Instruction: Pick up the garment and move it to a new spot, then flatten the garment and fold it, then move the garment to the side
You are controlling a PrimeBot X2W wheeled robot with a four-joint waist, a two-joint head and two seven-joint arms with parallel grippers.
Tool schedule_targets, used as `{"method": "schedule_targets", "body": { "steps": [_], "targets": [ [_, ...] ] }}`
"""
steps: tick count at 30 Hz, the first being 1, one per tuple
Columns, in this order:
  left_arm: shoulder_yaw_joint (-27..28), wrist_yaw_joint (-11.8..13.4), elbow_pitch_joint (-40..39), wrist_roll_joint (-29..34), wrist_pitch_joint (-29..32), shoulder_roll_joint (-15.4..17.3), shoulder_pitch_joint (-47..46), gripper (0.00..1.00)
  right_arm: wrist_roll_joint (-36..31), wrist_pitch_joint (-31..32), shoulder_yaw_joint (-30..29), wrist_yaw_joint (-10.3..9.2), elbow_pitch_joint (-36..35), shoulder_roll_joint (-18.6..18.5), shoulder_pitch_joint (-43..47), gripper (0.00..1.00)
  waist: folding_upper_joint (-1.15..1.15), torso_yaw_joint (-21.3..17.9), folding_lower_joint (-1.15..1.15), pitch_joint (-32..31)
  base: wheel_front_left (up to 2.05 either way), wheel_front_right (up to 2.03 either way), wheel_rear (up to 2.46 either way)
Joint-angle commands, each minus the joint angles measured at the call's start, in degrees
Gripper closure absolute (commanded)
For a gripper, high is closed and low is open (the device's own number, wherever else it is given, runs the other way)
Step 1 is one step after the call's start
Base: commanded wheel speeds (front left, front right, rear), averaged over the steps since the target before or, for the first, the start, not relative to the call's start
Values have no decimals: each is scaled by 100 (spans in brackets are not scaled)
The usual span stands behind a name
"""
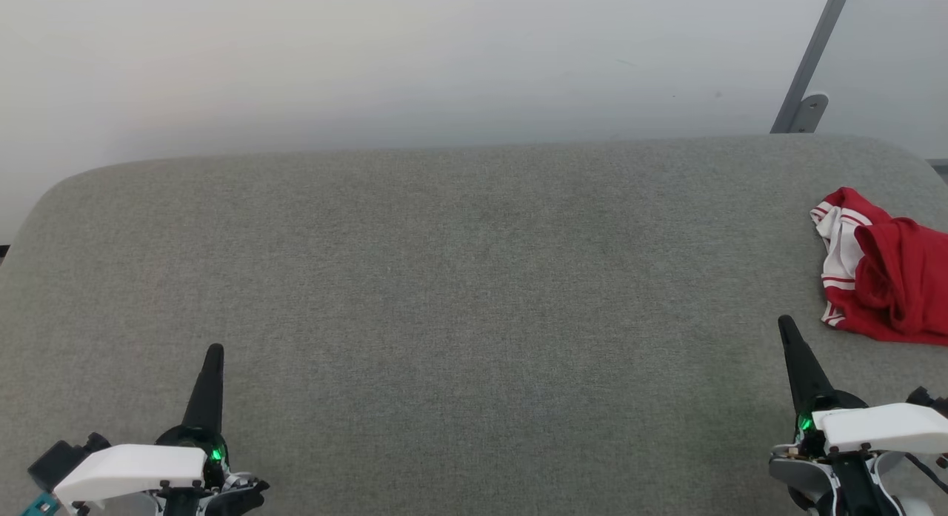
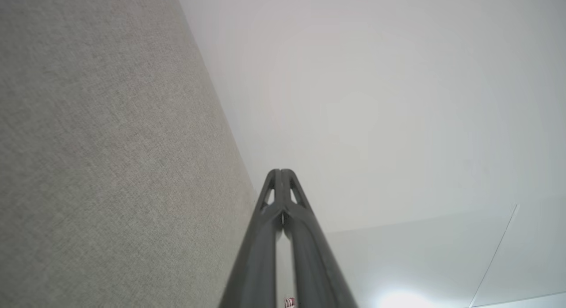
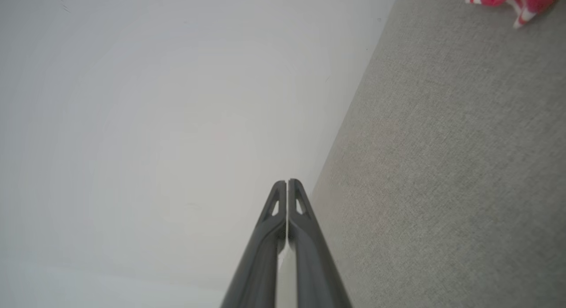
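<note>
— At the near edge of the grey padded surface (image 1: pixel 474 294), what is seen, and what could be got wrong?

— The left gripper (image 1: pixel 214 359) at 7 o'clock and the right gripper (image 1: pixel 788 329) at 5 o'clock are both seen with fingers pressed together, nothing pinched. If a grab is attempted so, the cloth is only pushed; the fingers must be spread first. A single loose layer could also be caught, and the heap dragged rather than lifted.

— And where is the garment (image 1: pixel 885 272) found?

— Farther off, at 3 o'clock in the head view, crumpled and cut by the picture's edge. From the right gripper it lies at about 2 o'clock, near but apart; from the left gripper it is well apart.
</note>
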Motion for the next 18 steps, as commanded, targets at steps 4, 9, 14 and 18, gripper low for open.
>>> {"method": "schedule_targets", "body": {
  "steps": [4, 9, 14, 18],
  "targets": [
    [-18, -25, 23, -258, 81, -10, -153, 100, 241, 79, -25, -1, -9, 20, -105, 100, 0, 13, 0, 3, 0, 0, 0],
    [-31, -26, 65, -479, 140, -22, -221, 100, 448, 141, -35, -1, -4, 42, -111, 100, 0, 29, 0, 6, 0, 0, 0],
    [-42, -28, 105, -654, 200, -36, -255, 100, 652, 195, -45, -1, 1, 62, -135, 100, 0, 44, 0, 9, 0, 0, 0],
    [-53, -29, 140, -852, 248, -47, -318, 100, 844, 251, -53, -2, 5, 82, -160, 100, 0, 60, 0, 12, 0, 0, 0]
  ]
}}
